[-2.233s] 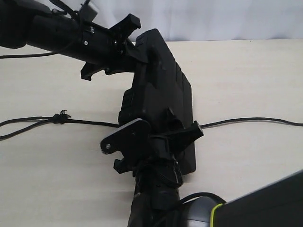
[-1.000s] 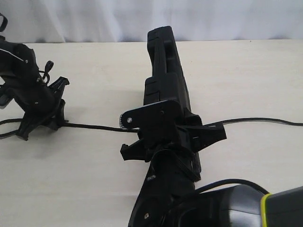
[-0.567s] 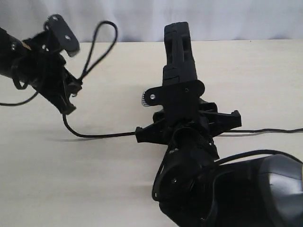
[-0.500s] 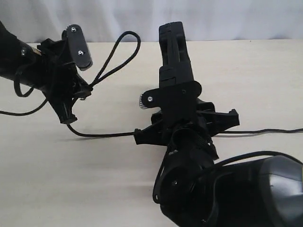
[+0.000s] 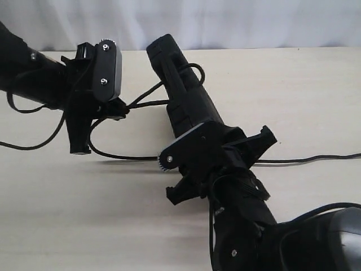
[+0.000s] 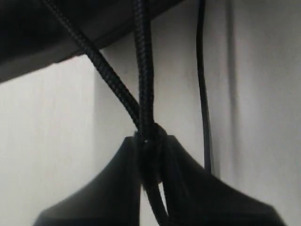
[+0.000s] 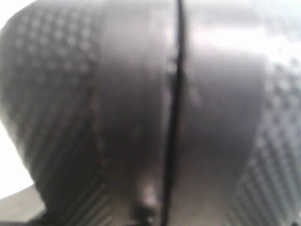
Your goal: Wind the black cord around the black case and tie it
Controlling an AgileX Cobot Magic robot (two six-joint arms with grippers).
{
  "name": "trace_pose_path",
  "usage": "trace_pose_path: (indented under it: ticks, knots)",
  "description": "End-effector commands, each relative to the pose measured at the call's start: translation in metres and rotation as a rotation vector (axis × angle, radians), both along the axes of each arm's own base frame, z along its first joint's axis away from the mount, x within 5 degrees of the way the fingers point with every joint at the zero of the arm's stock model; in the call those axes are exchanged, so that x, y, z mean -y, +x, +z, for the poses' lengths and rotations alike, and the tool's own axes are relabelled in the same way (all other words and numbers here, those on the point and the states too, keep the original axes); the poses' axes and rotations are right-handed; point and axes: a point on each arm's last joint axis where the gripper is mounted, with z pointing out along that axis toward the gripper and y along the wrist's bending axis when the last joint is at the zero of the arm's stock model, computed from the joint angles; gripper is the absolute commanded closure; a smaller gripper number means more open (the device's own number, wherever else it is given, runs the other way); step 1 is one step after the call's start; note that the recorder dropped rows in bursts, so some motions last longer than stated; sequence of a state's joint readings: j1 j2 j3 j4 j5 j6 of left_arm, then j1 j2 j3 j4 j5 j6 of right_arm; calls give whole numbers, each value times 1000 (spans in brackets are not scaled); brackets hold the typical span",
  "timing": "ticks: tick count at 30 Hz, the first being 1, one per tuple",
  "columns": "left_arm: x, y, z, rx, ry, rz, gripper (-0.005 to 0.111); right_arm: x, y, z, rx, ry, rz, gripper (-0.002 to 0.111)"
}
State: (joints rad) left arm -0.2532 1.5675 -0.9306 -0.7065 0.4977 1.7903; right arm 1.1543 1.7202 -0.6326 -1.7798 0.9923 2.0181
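The black case (image 5: 183,93) stands raised on edge, its top leaning left, with my right gripper (image 5: 217,164) shut on its lower end. My left gripper (image 5: 120,107) sits just left of the case, shut on the black cord (image 5: 148,97). Two strands stretch from it across the case, and the loop shows past the case's far side (image 5: 197,71). The rest of the cord lies on the table (image 5: 121,158) and trails right (image 5: 316,158). In the left wrist view both strands (image 6: 143,80) rise from the closed fingertips (image 6: 123,155). The right wrist view shows only blurred case surface (image 7: 122,117).
The pale tabletop (image 5: 293,96) spreads around the case, with a white backdrop (image 5: 254,22) behind it. A thin black arm cable (image 5: 34,144) hangs under the left arm. The right arm's bulky base (image 5: 316,243) fills the lower right corner.
My left gripper has carried the cord loop right, and it now lies over the case's upper part. The right gripper has tilted the case's top to the left.
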Motion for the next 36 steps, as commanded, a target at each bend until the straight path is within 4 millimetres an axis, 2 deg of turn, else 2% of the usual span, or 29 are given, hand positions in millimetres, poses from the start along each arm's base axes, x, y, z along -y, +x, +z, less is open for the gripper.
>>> trace_pose_path:
  ticks: [1, 2, 4, 5, 6, 7, 9, 10, 11, 14, 18, 23, 26, 29, 33, 36]
  knots:
    - [30, 2, 2, 46, -122, 28, 107, 0, -4, -8, -90, 3, 19, 104]
    - [32, 4, 0, 54, -133, 59, 107, 0, -4, -8, -90, 3, 19, 104]
    - [34, 11, 4, 18, -298, 241, 107, 0, -4, -8, -90, 3, 19, 103]
    - [32, 15, 7, 5, -379, 349, 107, 0, -4, -8, -90, 3, 19, 99]
    - [34, 14, 8, -14, -411, 361, 107, 0, -4, -8, -90, 3, 19, 88]
    - [36, 13, 8, -14, -405, 319, 107, 0, -4, -8, -89, 5, 19, 72]
    - [39, 11, 7, -13, -396, 249, 107, -3, -1, -2, -76, 27, -14, 32]
    - [40, 11, 3, -27, -395, 244, 107, -4, 1, 3, -73, 31, -46, 22]
    - [41, 13, -1, -39, -390, 245, 107, -5, 1, 10, -78, 32, -56, 18]
    - [43, 12, -5, -35, -368, 194, 107, 3, -6, 37, -141, 157, -79, 17]
    - [43, 12, -5, -24, -358, 183, 107, 7, -28, 68, -306, 239, 130, 17]
    - [43, 12, -5, -24, -358, 183, 107, 20, -40, 99, -328, 379, 177, 17]
    - [43, 12, -5, -24, -358, 183, 107, 39, -48, 123, -288, 444, 192, 17]
    - [43, 12, -5, -24, -358, 183, 107, 67, -55, 159, -211, 577, 179, 17]
    - [43, 12, -5, -25, -362, 185, 107, 110, -51, 202, -107, 670, 65, 17]
    - [43, 13, -4, -32, -378, 197, 107, 126, -43, 224, -171, 662, 57, 17]
